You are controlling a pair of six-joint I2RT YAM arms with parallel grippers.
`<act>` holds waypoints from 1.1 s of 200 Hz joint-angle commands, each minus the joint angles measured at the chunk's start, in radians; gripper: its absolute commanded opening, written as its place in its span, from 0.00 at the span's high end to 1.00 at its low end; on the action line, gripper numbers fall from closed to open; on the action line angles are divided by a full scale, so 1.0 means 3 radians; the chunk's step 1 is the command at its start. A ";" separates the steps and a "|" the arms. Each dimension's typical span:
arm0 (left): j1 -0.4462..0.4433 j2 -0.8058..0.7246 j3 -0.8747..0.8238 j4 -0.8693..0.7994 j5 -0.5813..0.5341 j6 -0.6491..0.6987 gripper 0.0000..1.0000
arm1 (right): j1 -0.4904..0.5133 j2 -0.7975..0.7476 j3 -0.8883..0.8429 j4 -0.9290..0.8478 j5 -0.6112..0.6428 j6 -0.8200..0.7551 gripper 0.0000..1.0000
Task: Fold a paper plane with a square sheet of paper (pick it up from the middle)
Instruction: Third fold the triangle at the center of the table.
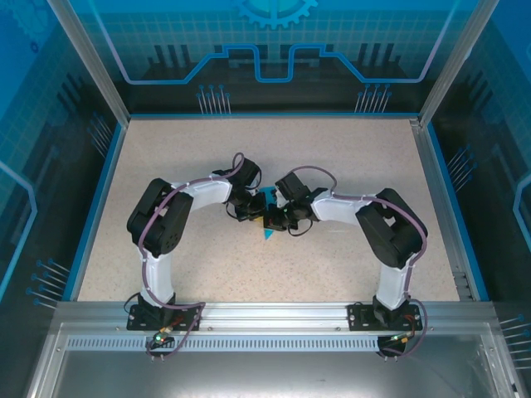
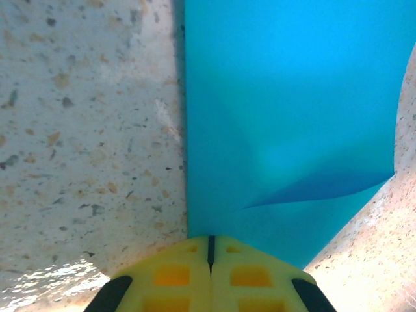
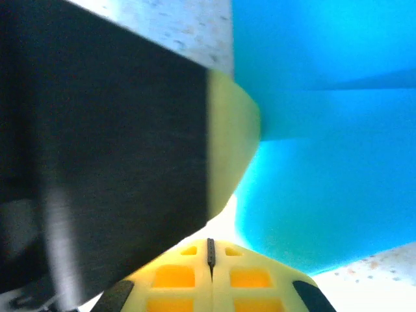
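The thin turquoise-blue square sheet of paper (image 2: 286, 117) lies at the centre of the speckled beige table (image 1: 166, 166), partly folded with one flap lifted, not yet a dart. The left gripper (image 2: 210, 240) at its nine o'clock and the right gripper (image 3: 210, 242) at three have their jaws closed, apparently pressing it. Most creases seem left to make.

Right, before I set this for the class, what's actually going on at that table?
The left end effector and the right end effector are close together at the middle of the table, both shut, with their tips at a turquoise sheet of paper. The sheet already has a raised fold and creases. Whether either one is pinching it is unclear.
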 commanded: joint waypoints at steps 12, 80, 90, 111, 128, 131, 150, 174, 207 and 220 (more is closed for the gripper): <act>-0.0016 0.0182 -0.0087 -0.0339 -0.0346 0.0044 0.99 | -0.0021 0.0075 -0.0206 -0.0073 0.0073 -0.0020 0.99; -0.0013 0.0175 -0.0089 -0.0342 -0.0351 0.0039 0.99 | -0.0103 -0.0262 -0.0304 0.0015 0.0091 -0.0004 1.00; -0.0014 0.0172 -0.0092 -0.0341 -0.0352 0.0039 0.99 | -0.0132 -0.0253 -0.0267 0.0022 0.0094 -0.0010 0.99; -0.0016 0.0177 -0.0090 -0.0330 -0.0350 0.0036 0.99 | -0.0156 -0.0093 -0.0133 0.0036 0.0096 -0.0033 0.99; -0.0021 0.0182 -0.0082 -0.0331 -0.0341 0.0032 0.99 | -0.0164 0.0045 -0.0061 0.0023 0.0145 -0.0026 1.00; -0.0021 0.0182 -0.0083 -0.0331 -0.0341 0.0032 0.99 | -0.0164 0.0065 -0.0055 0.0019 0.0150 -0.0027 0.99; -0.0020 0.0177 -0.0081 -0.0336 -0.0340 0.0032 0.99 | -0.0164 0.0101 -0.0129 -0.0008 0.0216 0.0012 1.00; -0.0021 0.0177 -0.0076 -0.0341 -0.0338 0.0042 0.99 | -0.0174 0.0016 -0.0251 -0.0061 0.0271 0.0045 1.00; -0.0025 0.0166 -0.0079 -0.0341 -0.0341 0.0042 0.99 | -0.0197 -0.0148 -0.0139 -0.0115 0.0232 0.0031 1.00; -0.0026 0.0167 -0.0082 -0.0336 -0.0343 0.0042 0.99 | -0.0203 -0.0161 -0.0044 -0.0130 0.0241 -0.0002 1.00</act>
